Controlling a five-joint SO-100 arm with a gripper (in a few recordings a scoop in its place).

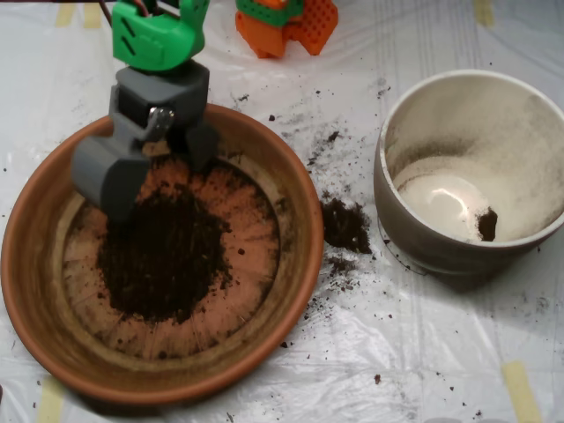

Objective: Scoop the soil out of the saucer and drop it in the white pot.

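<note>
The terracotta saucer (295,264) fills the left half of the overhead view. A dark heap of soil (167,256) lies on its floor. My grey scoop (160,183) hangs over the saucer's upper-left part, just above the top edge of the heap. Its two shells stand apart, one light grey at the left and one darker at the right, and I see no soil in them. The white pot (401,216) stands at the right, with a small clump of soil (486,224) on its bottom.
A spilled clump of soil (344,225) lies on the plastic sheet between saucer and pot, with crumbs scattered around it. An orange robot part (286,25) sits at the top edge. My green arm link (159,35) rises at the top left.
</note>
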